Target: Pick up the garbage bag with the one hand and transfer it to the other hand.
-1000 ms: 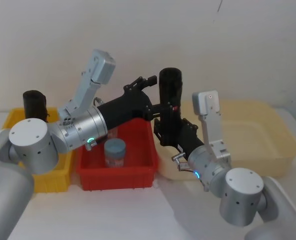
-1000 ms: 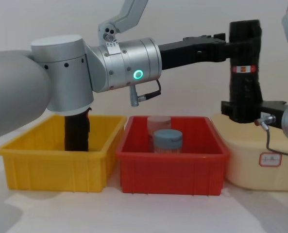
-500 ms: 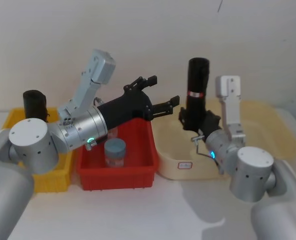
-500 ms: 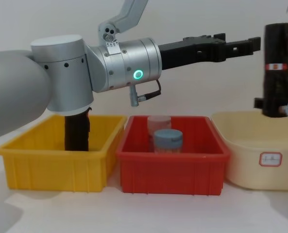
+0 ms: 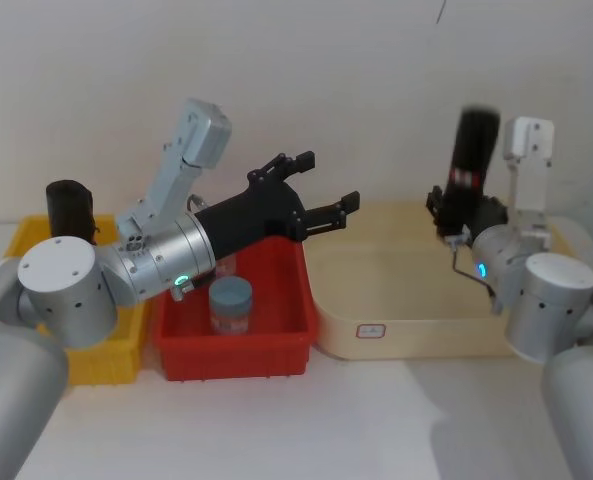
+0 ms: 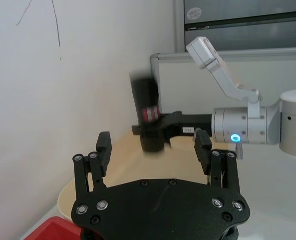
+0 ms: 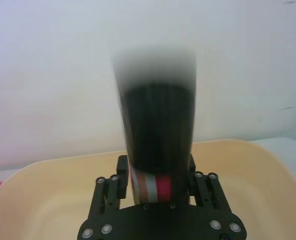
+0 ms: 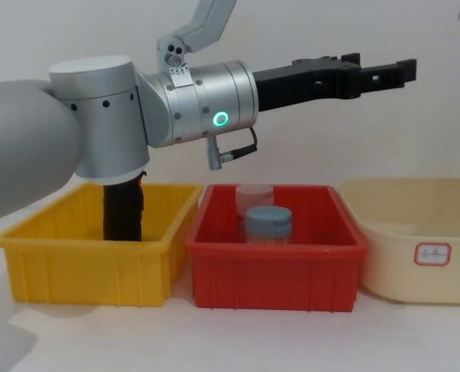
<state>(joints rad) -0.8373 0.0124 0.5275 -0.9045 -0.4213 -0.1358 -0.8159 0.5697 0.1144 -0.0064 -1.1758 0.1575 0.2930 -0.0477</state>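
The garbage bag [image 5: 473,145] stands upright, gripped near its banded lower end by the right end effector [image 5: 454,212] above the cream tub's [image 5: 416,330] far right, well apart from the left end effector [image 5: 328,182], released, prongs spread.

A plain white wall [image 5: 356,60] stands behind the white table [image 5: 276,430].

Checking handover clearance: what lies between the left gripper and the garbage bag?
Nothing; head view shows open air over the cream tub between left gripper and garbage bag.
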